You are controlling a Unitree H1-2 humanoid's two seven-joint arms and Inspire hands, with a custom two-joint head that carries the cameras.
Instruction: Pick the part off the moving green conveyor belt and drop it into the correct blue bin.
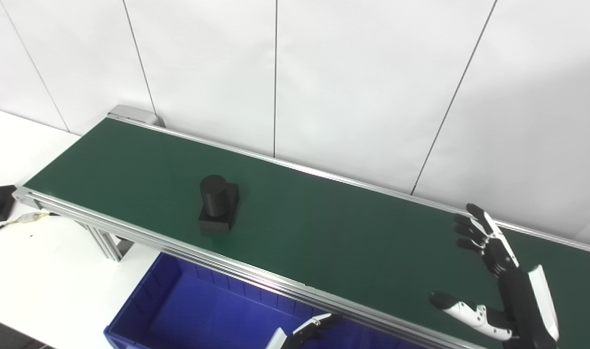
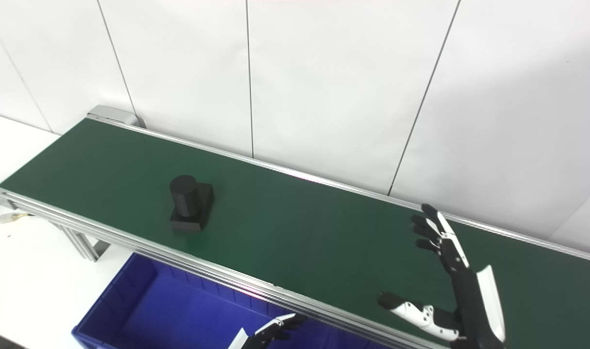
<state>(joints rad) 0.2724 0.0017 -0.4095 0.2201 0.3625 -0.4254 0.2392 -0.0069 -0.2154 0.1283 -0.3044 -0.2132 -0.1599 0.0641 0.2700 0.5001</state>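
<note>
On the belt, left: a black part.
Right hand spread, empty (left hand barely visible, fingers' state unclear) over the belt.

One part, one blue bin, two hands.

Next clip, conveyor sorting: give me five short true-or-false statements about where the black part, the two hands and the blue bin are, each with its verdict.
1. The black part stands on the green conveyor belt. True.
2. The right hand is closed around the part. False: it is open over the belt, fingers spread, well apart from the part.
3. The blue bin sits below the belt's near rail. True.
4. The part already lies inside the bin. False: it is on the belt, and no part shows in the visible stretch of the bin.
5. The left hand reaches over the belt. False: only its fingertips show at the bottom edge, over the bin, short of the rail.
</note>
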